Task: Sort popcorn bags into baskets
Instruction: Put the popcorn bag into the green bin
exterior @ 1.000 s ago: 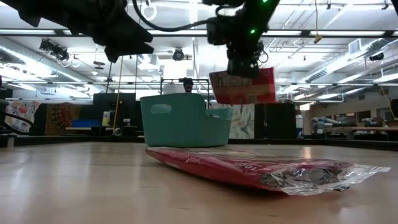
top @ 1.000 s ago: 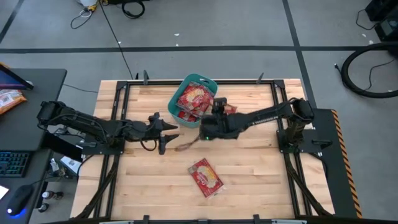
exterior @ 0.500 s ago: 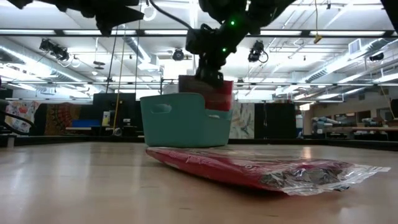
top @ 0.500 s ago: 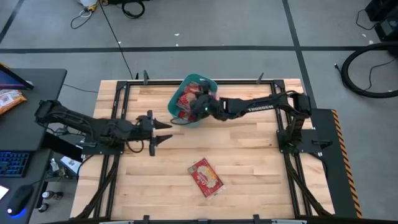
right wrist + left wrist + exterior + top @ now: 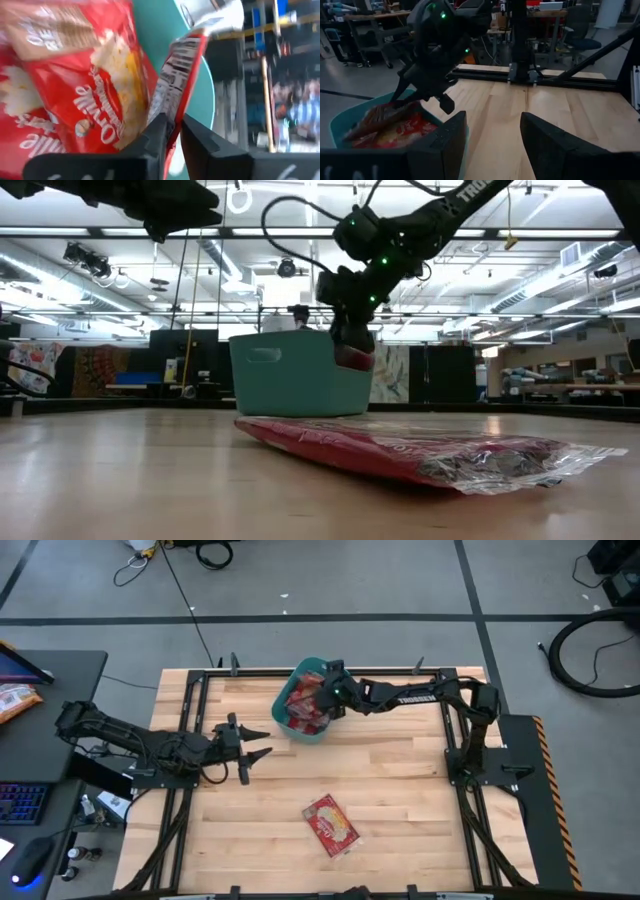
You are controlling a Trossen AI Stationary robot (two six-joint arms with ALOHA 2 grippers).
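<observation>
The teal basket point(image 5: 318, 732) stands at the table's far middle with several red popcorn bags point(image 5: 303, 705) lying in it; it also shows in the low view point(image 5: 290, 375) and the left wrist view point(image 5: 347, 117). My right gripper point(image 5: 331, 692) is over the basket's right side, shut on one more popcorn bag point(image 5: 175, 85), whose red lower end point(image 5: 356, 358) shows at the basket's rim. Another popcorn bag point(image 5: 332, 824) lies flat on the table's near middle. My left gripper point(image 5: 256, 740) hovers open and empty left of the basket, above the table. My right gripper pinches the popcorn bag by one edge point(image 5: 172, 122) between its two fingers point(image 5: 152, 142). The fingers slant down into the basket from the table's right. The bag stands on edge below the fingers, against the bags in the basket point(image 5: 75, 100).
The table's black frame rails point(image 5: 300, 672) run just behind the basket. Bare wood point(image 5: 430, 800) lies to the right and in front. A desk with a keyboard point(image 5: 20, 802) and an orange snack bag point(image 5: 15, 700) stands off the table's left.
My right gripper has carried the held popcorn bag from above the table's middle toward the far edge, over the basket, and lowered it inside. My left gripper has drawn back a little toward the table's left edge, still open.
</observation>
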